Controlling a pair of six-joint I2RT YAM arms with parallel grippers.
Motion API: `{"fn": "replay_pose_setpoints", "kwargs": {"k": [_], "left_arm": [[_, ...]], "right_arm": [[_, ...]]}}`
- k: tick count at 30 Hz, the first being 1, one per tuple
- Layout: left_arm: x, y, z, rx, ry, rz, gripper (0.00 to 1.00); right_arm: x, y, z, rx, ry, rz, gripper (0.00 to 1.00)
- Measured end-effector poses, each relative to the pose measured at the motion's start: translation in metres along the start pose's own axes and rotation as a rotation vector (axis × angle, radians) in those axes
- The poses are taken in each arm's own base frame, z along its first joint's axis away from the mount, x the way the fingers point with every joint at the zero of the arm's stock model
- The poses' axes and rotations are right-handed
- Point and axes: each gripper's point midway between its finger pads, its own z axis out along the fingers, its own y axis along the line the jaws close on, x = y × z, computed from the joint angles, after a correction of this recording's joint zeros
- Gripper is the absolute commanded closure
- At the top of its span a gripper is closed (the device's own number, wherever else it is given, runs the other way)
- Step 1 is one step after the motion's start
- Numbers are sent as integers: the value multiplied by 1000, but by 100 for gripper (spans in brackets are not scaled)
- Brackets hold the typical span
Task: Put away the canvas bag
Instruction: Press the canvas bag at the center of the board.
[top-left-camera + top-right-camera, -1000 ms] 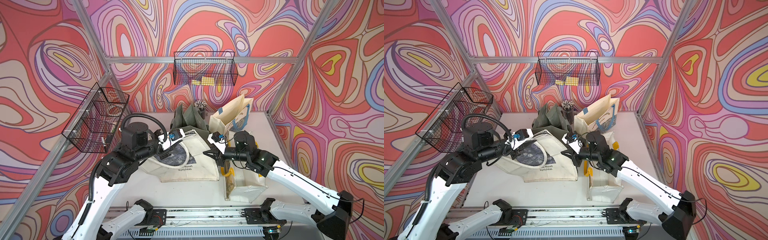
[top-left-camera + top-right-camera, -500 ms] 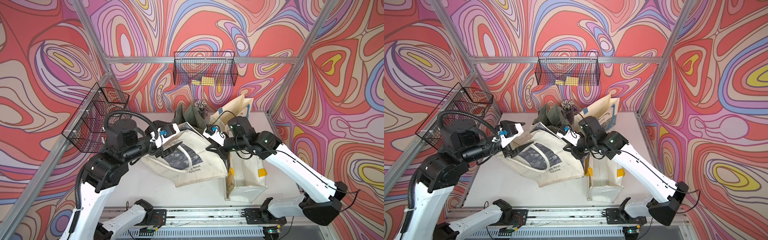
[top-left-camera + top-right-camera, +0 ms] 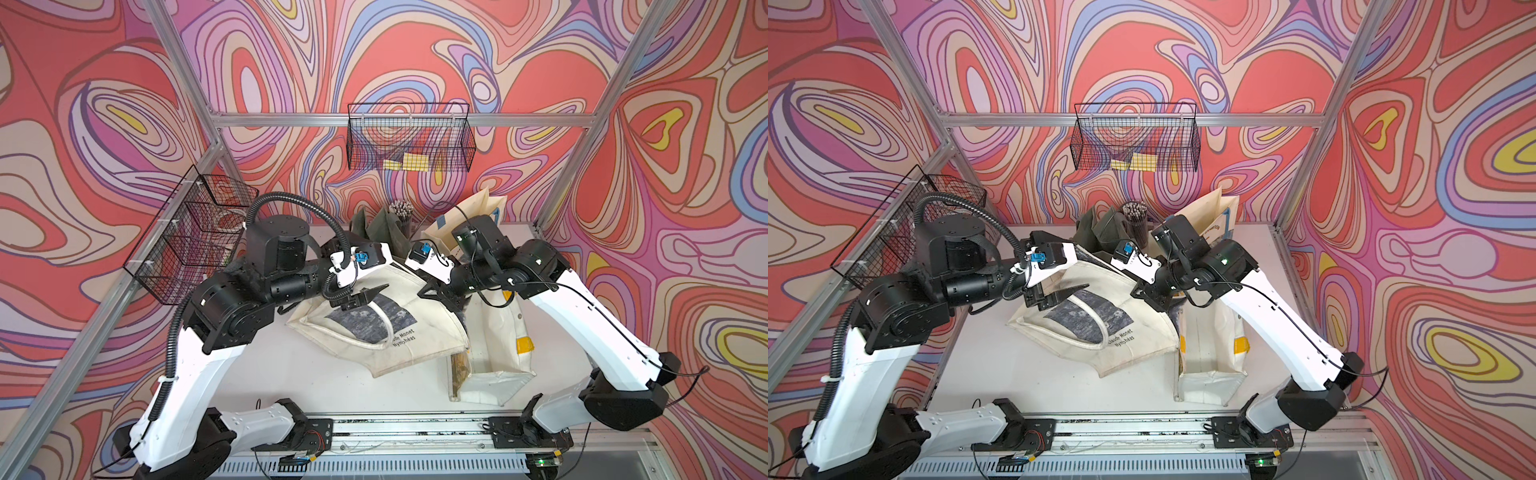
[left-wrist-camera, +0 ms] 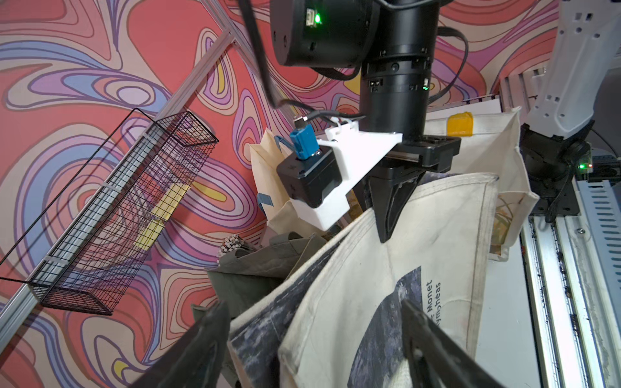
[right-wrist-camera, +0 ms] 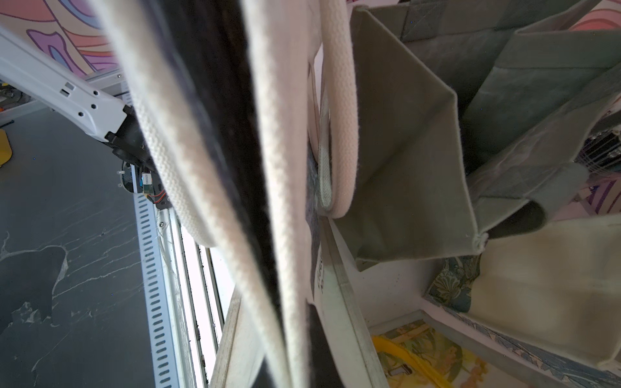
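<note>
Canvas bag [image 3: 415, 336] lies at frame centre, lower edge on the tabletop [image 3: 316, 374]. Right end effector [image 3: 436, 293] pinches its raised rim. Left end effector [image 4: 314, 304] is spread astride the rim, not gripping. Hold the right pinch firm and lift slowly, clear of the cream bag [image 3: 494, 353] just right of it.

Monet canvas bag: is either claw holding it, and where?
The right gripper pinches the Monet canvas bag by its top edge; the left gripper stands open.

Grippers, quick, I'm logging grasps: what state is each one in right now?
Left gripper: open, jaws spread either side of the canvas bag, not clamping it.
Right gripper: closed, pinching the canvas bag's top edge.
</note>
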Motion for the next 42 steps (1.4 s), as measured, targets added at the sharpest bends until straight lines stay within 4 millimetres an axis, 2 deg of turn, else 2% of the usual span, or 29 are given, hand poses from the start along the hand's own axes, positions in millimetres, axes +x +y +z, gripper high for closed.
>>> {"fn": "replay_pose_setpoints", "kwargs": {"k": [6,10,22,24,25,27,31,32,35,38,40,42], "left_arm": [[9,3,15,-5,56,8,13],[23,9,23,-40,111,5,9],[38,24,41,-119,160,35,11],[44,22,46,-115,172,34,17],[47,20,48,-108,180,32,24],[49,17,50,-95,184,29,43],[47,17,49,-88,169,15,92],[46,16,48,-86,162,13,100],[44,15,46,-81,153,12,100],[46,15,46,-83,153,11,100],[47,14,46,-91,145,12,100],[47,15,44,-111,125,14,100]], "right_arm": [[3,0,-4,4,38,-4,100],[5,0,-8,7,54,-14,100],[7,-7,-8,40,88,-54,100],[7,-8,-8,45,91,-60,100],[7,-8,-8,48,92,-64,100],[6,-9,-9,54,92,-69,100],[7,-11,-7,64,102,-70,100],[8,-12,-7,68,105,-70,100],[7,-13,-7,74,102,-72,100],[7,-13,-4,75,88,-74,87],[9,-10,-2,62,66,-73,74],[12,-5,2,39,46,-62,65]]}}
